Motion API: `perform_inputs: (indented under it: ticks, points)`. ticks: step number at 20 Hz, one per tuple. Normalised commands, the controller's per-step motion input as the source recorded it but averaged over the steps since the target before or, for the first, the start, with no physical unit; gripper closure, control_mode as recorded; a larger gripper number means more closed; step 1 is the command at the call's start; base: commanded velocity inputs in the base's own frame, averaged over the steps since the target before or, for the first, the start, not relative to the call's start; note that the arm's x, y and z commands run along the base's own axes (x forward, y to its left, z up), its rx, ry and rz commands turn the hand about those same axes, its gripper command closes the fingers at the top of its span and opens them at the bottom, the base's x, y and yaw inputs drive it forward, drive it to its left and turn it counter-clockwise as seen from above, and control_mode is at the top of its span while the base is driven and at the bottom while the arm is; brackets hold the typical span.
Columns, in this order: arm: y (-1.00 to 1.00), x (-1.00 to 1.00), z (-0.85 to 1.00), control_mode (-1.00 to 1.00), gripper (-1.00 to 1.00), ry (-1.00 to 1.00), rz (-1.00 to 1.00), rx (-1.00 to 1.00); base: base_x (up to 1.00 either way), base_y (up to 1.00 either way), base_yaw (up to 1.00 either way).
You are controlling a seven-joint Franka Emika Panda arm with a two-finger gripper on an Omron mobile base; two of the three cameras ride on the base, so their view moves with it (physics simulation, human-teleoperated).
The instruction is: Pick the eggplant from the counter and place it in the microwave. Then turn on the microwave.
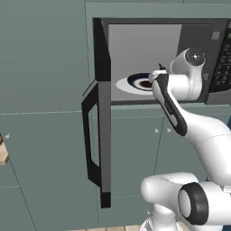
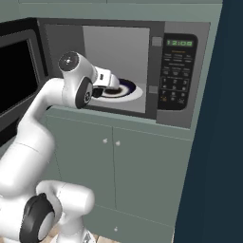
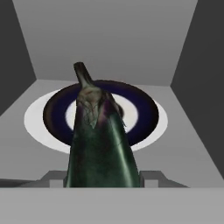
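- The eggplant [image 3: 101, 144] is already off the counter: in the hand view it is sitting between the gripper's jaws, stem end pointing away toward the back of the oven cavity.
- The gripper [image 2: 105, 86] is reaching in through the open front of the microwave [image 2: 178, 71], with the jaws part-way apart and pinching the eggplant; the fingertips themselves are hidden behind it, so the exact contact is a judgement.
- The eggplant is hanging over the near part of the white and dark-ringed plate [image 3: 148, 114] on the oven floor; whether it is touching the plate is hard to tell from here.
- The door [image 1: 103, 135] is standing swung wide open to the left.
- Still remaining, as I am reading it: releasing the eggplant onto the plate, pulling the arm out, closing the door and pressing the keypad [image 2: 174, 88] to start it.
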Motion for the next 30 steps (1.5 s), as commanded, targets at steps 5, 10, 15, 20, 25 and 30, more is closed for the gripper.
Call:
perform_inputs:
  ticks: [5, 10, 15, 20, 25, 30]
  points:
    - [0.0, 0.24, 0.0, -1.0, 1.0, 0.0, 0.0, 0.0, 0.0, 0.0, 0.0]
    - [0.0, 0.26, -0.01, -1.0, 1.0, 0.0, 0.0, 0.0, 0.0, 0.0, 0.0]
    - [0.0, 0.23, 0.0, -1.0, 1.0, 0.0, 0.0, 0.0, 0.0, 0.0, 0.0]
    - [0.0, 0.17, -0.04, -1.0, 1.0, 0.0, 0.0, 0.0, 0.0, 0.0, 0.0]
    - [0.0, 0.13, -0.1, -1.0, 1.0, 0.0, 0.0, 0.0, 0.0, 0.0, 0.0]
    - [0.0, 0.07, -0.12, -1.0, 1.0, 0.0, 0.0, 0.0, 0.0, 0.0, 0.0]
